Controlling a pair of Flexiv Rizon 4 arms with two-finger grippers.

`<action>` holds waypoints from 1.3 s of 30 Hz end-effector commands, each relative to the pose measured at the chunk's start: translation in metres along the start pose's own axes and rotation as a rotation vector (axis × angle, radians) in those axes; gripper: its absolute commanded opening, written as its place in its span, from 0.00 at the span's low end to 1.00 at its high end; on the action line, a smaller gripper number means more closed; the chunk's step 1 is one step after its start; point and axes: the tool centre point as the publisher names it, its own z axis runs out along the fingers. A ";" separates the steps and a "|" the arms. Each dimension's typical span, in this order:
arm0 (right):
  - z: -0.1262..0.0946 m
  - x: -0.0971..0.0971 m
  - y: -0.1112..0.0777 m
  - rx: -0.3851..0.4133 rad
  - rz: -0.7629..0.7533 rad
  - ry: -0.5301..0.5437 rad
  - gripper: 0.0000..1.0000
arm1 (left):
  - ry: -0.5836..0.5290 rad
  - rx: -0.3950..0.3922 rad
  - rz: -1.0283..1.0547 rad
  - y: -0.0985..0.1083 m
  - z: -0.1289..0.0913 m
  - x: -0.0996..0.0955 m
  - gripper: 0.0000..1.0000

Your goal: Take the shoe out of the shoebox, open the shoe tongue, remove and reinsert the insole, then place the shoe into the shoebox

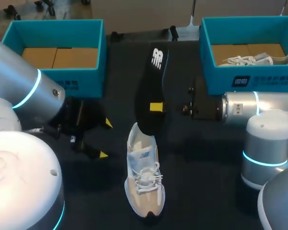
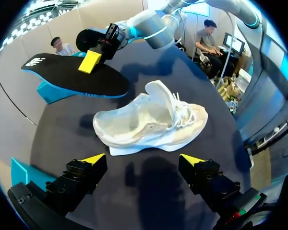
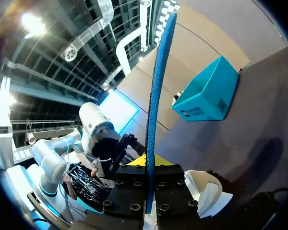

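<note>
A white shoe (image 1: 144, 179) lies on the dark table, heel toward the far side, tongue pulled up; in the left wrist view the shoe (image 2: 153, 122) sits just ahead of my open left gripper (image 2: 143, 159). My left gripper (image 1: 105, 139) stands left of the shoe with nothing between its fingers. The black insole (image 1: 152, 86) with a blue underside hangs above the table, its near end over the shoe's heel opening. My right gripper (image 1: 156, 106) is shut on the insole (image 2: 72, 74). Seen from the right wrist, the insole (image 3: 158, 96) runs edge-on out of the right gripper (image 3: 148, 165).
A teal shoebox (image 1: 98, 52) with a cardboard floor stands at the back left. A second teal shoebox (image 1: 206, 52) at the back right holds another white shoe (image 1: 257, 60). My right arm's body (image 1: 259, 108) lies across the table's right side.
</note>
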 end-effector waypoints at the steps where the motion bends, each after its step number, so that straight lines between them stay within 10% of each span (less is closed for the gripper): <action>1: 0.005 -0.005 0.005 0.014 0.001 0.008 0.00 | 0.017 -0.019 -0.002 -0.007 0.013 -0.010 1.00; 13: 0.014 -0.014 0.001 0.008 -0.001 -0.002 0.00 | 0.032 -0.028 -0.022 -0.003 0.030 -0.010 1.00; 18: 0.013 -0.019 -0.001 -0.031 -0.024 0.055 0.00 | -0.007 -0.201 -0.004 -0.004 0.044 -0.011 1.00; 39: 0.024 -0.034 -0.009 -0.026 -0.028 0.117 0.00 | -0.041 -0.194 -0.032 0.001 0.053 -0.016 1.00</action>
